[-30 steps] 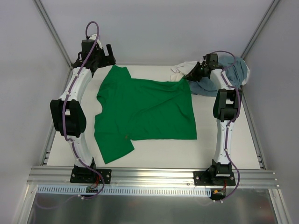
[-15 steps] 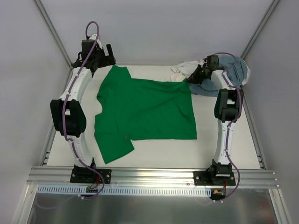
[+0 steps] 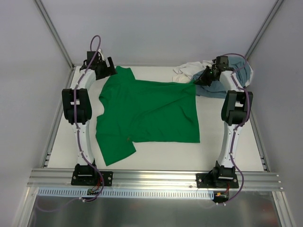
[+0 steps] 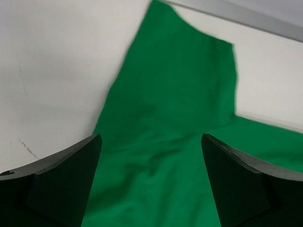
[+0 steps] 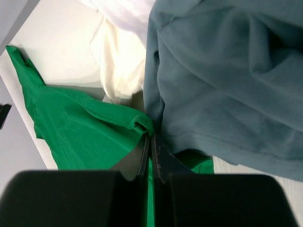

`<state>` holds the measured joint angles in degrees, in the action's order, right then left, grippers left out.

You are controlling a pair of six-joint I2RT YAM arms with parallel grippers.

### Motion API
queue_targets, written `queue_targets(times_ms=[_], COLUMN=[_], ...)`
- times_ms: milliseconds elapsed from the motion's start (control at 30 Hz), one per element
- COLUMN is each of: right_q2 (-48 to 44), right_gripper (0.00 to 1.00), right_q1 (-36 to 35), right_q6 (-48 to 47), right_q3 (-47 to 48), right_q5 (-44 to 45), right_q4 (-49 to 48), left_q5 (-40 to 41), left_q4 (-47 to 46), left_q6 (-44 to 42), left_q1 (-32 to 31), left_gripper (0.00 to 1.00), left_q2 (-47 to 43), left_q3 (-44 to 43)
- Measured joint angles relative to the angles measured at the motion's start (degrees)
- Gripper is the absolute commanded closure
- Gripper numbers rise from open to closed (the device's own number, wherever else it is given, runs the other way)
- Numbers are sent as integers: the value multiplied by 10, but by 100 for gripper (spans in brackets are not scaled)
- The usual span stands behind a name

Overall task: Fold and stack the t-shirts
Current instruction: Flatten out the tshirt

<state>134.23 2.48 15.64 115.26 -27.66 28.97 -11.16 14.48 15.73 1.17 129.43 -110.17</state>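
Gripper on the right arm is clamped shut on the far-right corner of the green t-shirt, beside the bunched grey-blue t-shirt and white t-shirt. I see the green one spread across the table, gripper on the left arm wide open over its far-left sleeve, holding nothing.

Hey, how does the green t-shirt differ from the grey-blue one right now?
The green t-shirt lies spread nearly flat across the middle of the table; the grey-blue t-shirt is bunched in a heap at the far right corner. The right gripper is shut on the green t-shirt's edge, while the grey-blue t-shirt lies ungripped beside it. Both are soft cloth.
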Motion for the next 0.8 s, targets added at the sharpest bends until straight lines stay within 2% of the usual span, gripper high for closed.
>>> queue_targets(times_ms=[133, 267, 567, 800], right_q2=[-14, -23, -34, -35], right_gripper=[99, 100, 99, 99], right_q1=[0, 0, 0, 0], right_q6=[-3, -5, -8, -10], right_q3=[-21, -37, -48, -50], right_q5=[0, 0, 0, 0], right_q4=[4, 6, 10, 15], left_q5=[-18, -39, -64, -64], left_q4=[1, -8, -45, -47], left_q6=[1, 1, 3, 4], left_q1=[10, 10, 10, 10], left_gripper=[11, 12, 14, 15], left_q2=[69, 100, 138, 156], left_q3=[-48, -82, -151, -154])
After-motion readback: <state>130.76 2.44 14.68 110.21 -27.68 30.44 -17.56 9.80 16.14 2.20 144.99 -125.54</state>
